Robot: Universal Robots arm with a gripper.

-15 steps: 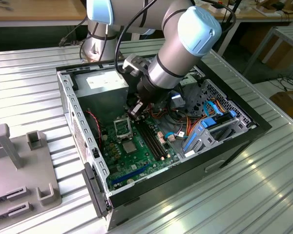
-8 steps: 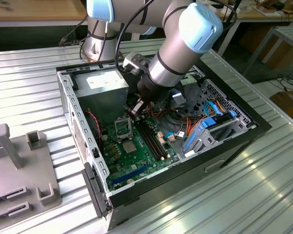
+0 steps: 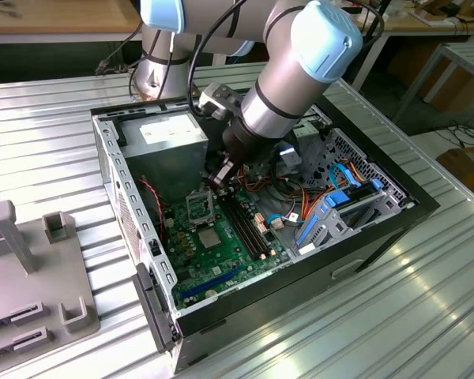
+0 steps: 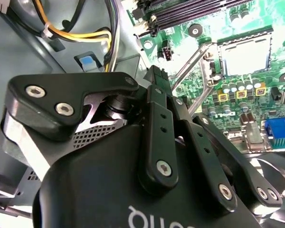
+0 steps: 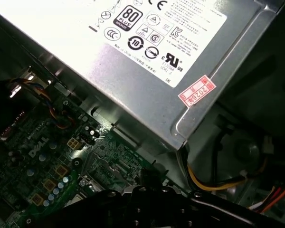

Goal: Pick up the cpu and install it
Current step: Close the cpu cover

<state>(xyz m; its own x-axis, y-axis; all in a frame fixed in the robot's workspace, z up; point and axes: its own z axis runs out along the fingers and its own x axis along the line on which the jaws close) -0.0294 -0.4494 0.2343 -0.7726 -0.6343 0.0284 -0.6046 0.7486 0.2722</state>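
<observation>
Standing by the rig, second wrist view: black gripper point(image 4: 156, 78) body and linkage bars fill the lower half, hex bolts visible along the arms, fingertip end pointing toward the green motherboard point(image 4: 190, 76). Can't tell whether the fingers are apart or closed from here. Past the tip sits the CPU socket point(image 4: 244, 54), load plate swung up, its metal frame and lever point(image 4: 190, 59) angled away from it; pale square surface shows inside the socket. Dark RAM slots point(image 4: 194, 10) beyond that. Blue connector point(image 4: 277, 132) near the socket, row of small capacitors point(image 4: 240, 88) along its edge. Yellow, orange and black cable bundle point(image 4: 85, 33) runs over the grey chassis wall point(image 4: 19, 52)
</observation>
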